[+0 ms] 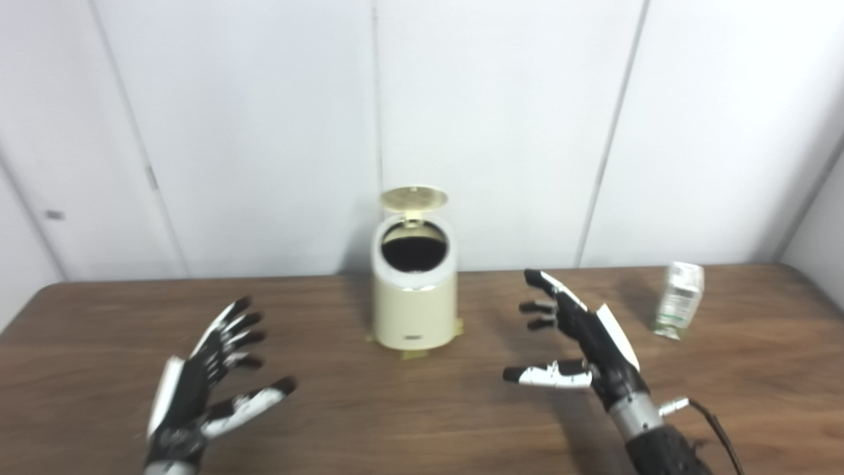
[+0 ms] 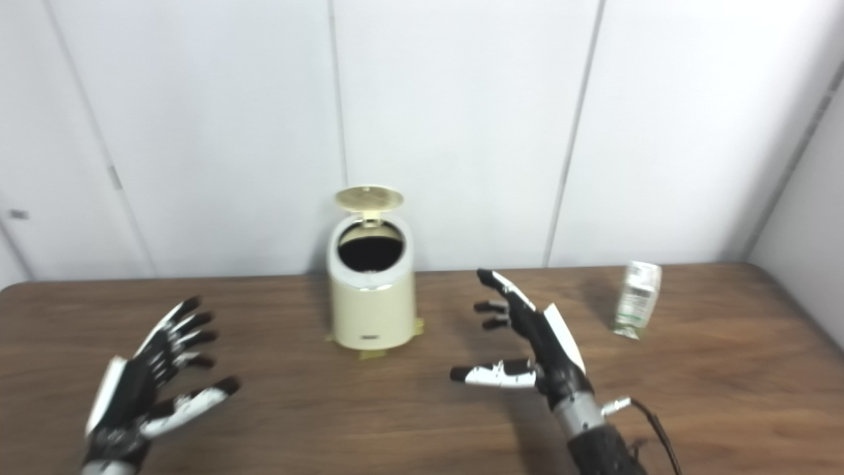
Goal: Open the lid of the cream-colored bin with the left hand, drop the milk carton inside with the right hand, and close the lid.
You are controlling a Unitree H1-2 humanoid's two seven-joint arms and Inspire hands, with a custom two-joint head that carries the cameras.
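The cream-colored bin [image 1: 414, 303] stands at the back middle of the brown table [image 1: 422, 409], its round lid [image 1: 414, 198] tipped up and the dark inside showing. A white and green milk carton [image 1: 679, 300] stands upright at the back right. My left hand [image 1: 211, 373] hovers open over the front left of the table, well short of the bin. Between bin and carton, my right hand [image 1: 577, 343] hangs open, holding nothing, a hand's width left of the carton.
White wall panels [image 1: 501, 132] rise directly behind the table's far edge. Small tape tabs [image 1: 415, 355] mark the bin's base.
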